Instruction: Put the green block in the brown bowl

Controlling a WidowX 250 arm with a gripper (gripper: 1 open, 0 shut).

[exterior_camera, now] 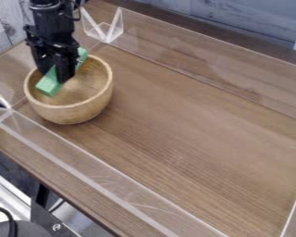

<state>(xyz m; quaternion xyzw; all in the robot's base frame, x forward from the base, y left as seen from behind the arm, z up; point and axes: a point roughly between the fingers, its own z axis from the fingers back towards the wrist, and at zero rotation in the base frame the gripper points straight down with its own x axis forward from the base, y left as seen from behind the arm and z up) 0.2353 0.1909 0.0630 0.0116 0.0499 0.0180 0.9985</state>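
The brown bowl (71, 100) stands at the left of the wooden table, a round tan wooden dish with a thick rim. My black gripper (56, 67) points straight down over the bowl's far left part and is shut on the green block (52, 80). The bright green bar hangs tilted from the fingers, its lower end inside the bowl's rim. Whether the block touches the bowl's floor cannot be told.
A clear acrylic wall (126, 190) runs along the front edge of the wooden table (200, 120), and another clear panel (104, 26) stands behind the bowl. The tabletop stretches to the right of the bowl.
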